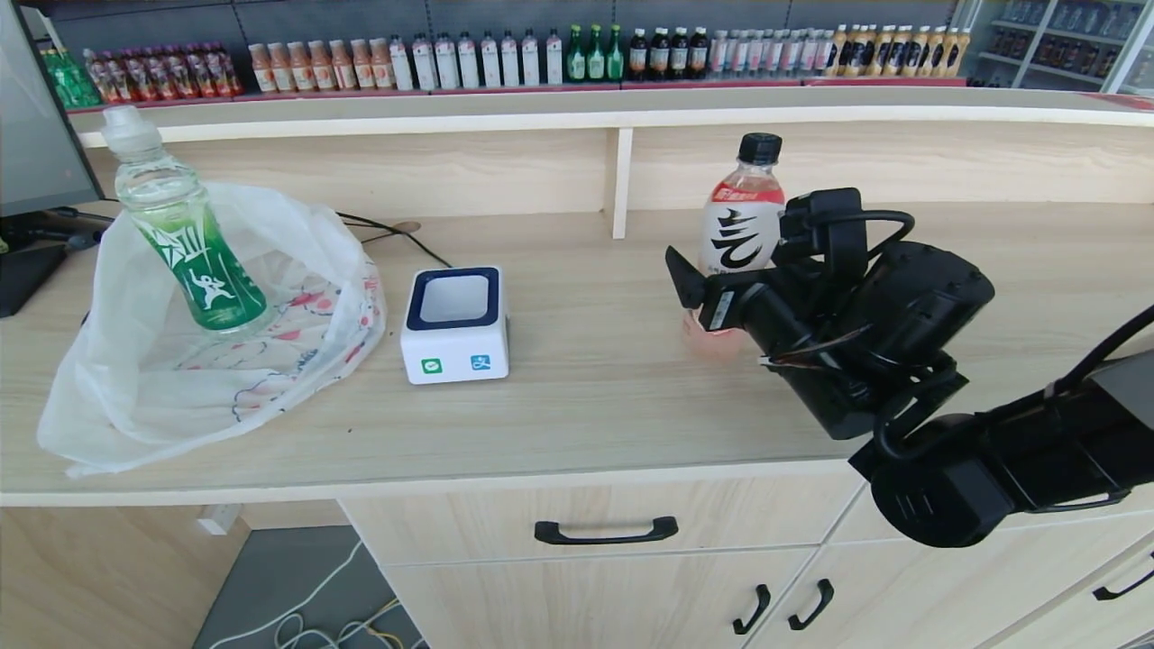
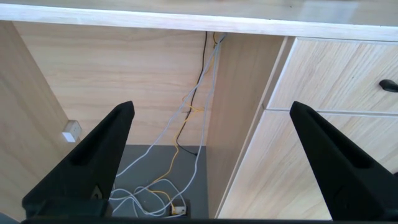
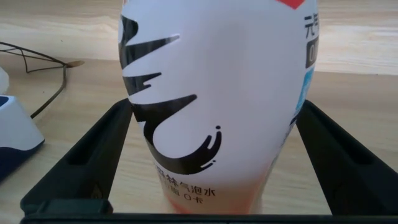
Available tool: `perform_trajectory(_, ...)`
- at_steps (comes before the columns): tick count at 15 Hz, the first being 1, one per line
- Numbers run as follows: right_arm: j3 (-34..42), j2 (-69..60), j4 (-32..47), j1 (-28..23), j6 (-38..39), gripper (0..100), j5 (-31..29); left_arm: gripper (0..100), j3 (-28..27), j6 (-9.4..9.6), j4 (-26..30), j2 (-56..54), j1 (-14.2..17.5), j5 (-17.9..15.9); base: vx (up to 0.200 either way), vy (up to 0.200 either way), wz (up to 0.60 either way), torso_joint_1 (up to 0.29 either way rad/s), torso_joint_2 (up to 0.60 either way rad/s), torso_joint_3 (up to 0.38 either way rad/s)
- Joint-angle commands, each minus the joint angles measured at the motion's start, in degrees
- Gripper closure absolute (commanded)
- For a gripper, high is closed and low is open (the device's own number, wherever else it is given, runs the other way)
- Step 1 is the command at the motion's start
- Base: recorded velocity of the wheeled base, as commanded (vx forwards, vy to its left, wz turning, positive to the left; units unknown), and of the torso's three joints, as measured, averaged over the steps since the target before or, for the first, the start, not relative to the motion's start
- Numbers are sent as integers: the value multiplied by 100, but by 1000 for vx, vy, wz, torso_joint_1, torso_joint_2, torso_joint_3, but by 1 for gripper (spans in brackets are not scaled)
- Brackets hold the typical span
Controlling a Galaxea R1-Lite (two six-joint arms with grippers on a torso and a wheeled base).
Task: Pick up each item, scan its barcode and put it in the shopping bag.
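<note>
A pink drink bottle [image 1: 741,225] with a white label and black cap stands upright on the wooden counter [image 1: 586,397] at the right. My right gripper [image 1: 717,302] is open with its jaws on either side of the bottle's lower part; in the right wrist view the bottle [image 3: 217,81] sits between the two fingers [image 3: 93,155]. A green bottle [image 1: 194,243] stands inside the translucent shopping bag [image 1: 117,388] at the left. The white scanner [image 1: 455,324] sits between bag and pink bottle. My left gripper [image 2: 211,118] is open and holds nothing, below counter height, facing the cupboard gap.
A raised wooden ledge [image 1: 622,180] with a divider runs along the counter's back, and shelves of bottles [image 1: 541,59] stand behind it. A dark monitor [image 1: 36,117] and cables [image 1: 397,234] are at the far left. Drawers [image 1: 604,532] lie below the counter front.
</note>
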Motion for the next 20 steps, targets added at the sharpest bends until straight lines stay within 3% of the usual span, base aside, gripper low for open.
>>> perform_trajectory(1, -61, 64, 5, -13, -5, 0, 5, 0, 0, 2, -2, -2, 1, 1, 0, 0, 0, 0, 0, 0)
perform_trajectory(8, -113, 108, 5, -21, 3, 0, 84, 0, 0, 2, -2, -2, 1, 1, 0, 0, 0, 0, 0, 0)
perform_trajectory(9, -149, 116, -4, -21, 3, 100, 76, 0, 0, 2, -2, -2, 1, 1, 0, 0, 0, 0, 0, 0)
perform_trajectory(20, -289, 2, 5, -21, 3, 100, 208, 0, 0, 2, -2, -2, 1, 1, 0, 0, 0, 0, 0, 0)
